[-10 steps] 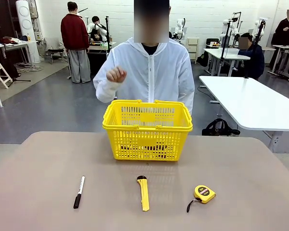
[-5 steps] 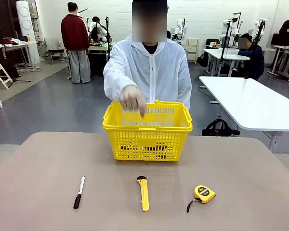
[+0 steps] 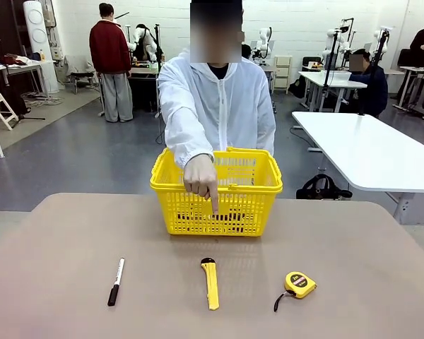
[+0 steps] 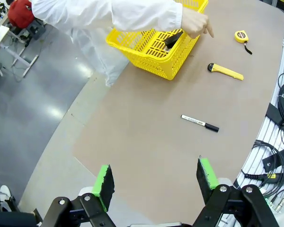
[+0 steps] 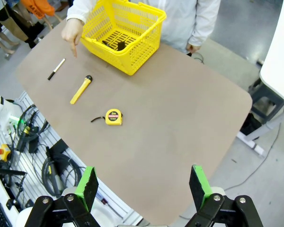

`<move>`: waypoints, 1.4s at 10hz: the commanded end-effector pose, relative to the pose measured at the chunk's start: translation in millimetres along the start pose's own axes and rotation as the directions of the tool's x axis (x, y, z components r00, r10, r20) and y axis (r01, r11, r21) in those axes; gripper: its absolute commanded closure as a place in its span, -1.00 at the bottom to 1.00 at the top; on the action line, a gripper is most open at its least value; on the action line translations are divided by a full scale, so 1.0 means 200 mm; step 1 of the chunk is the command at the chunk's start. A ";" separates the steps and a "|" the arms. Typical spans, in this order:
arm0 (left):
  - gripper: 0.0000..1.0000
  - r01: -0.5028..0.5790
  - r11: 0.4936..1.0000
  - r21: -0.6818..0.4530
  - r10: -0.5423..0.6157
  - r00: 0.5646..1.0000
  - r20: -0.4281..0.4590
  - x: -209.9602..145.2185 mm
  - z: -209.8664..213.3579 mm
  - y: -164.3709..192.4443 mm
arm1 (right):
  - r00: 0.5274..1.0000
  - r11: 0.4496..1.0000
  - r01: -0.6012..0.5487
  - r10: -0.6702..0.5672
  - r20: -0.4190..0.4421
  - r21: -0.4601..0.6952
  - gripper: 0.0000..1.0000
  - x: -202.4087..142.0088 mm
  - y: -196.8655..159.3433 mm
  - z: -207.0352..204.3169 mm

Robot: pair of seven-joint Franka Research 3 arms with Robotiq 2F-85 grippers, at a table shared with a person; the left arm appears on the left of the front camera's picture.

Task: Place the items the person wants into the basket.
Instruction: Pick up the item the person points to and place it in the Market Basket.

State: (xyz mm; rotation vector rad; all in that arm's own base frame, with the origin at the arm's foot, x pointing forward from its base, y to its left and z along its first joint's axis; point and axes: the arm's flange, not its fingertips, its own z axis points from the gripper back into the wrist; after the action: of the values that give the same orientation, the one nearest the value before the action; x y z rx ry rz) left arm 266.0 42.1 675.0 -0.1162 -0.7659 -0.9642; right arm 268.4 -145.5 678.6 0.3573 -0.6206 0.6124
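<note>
left wrist, left tool (image 4: 155, 177): released, empty, above table (image 4: 142, 142)
left wrist, utility knife (image 4: 226, 72): flat on table, near basket (image 4: 146, 54)
right wrist, right tool (image 5: 144, 184): released, empty
front, person's hand (image 3: 200, 174): index finger pointing down before basket, above utility knife

yellow knife (image 3: 211, 285): flat on table | yellow basket (image 3: 242, 212): upright, beyond | person's hand (image 3: 200, 176): pointing down

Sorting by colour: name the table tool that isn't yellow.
The marker, white with a black end, at front-view left; the utility knife and tape measure are yellow.
</note>
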 end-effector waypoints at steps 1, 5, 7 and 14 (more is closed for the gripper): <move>-0.81 -0.008 1.000 -0.001 0.008 1.000 -0.013 -0.01 0.01 -0.01 | 1.000 1.000 -0.010 0.010 0.008 0.016 -1.00 0.00 0.00 -0.01; -0.81 -0.008 1.000 -0.001 0.008 1.000 -0.013 -0.01 0.01 -0.01 | 1.000 1.000 -0.010 0.010 0.008 0.016 -1.00 0.00 0.00 -0.01; -0.81 -0.008 1.000 -0.001 0.008 1.000 -0.013 -0.01 0.01 -0.01 | 1.000 1.000 -0.010 0.010 0.008 0.016 -1.00 0.00 0.00 -0.01; -0.81 -0.155 0.982 0.108 0.177 0.956 -0.232 0.65 -0.32 -0.30 | 1.000 1.000 -0.010 0.010 0.008 0.016 -1.00 0.00 0.00 -0.01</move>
State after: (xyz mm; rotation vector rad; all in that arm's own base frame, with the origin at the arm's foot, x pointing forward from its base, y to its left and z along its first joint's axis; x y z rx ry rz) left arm 278.0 -52.1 680.7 -0.0440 -0.6591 -0.8591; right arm 268.4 -144.8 678.8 0.3562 -0.6202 0.6135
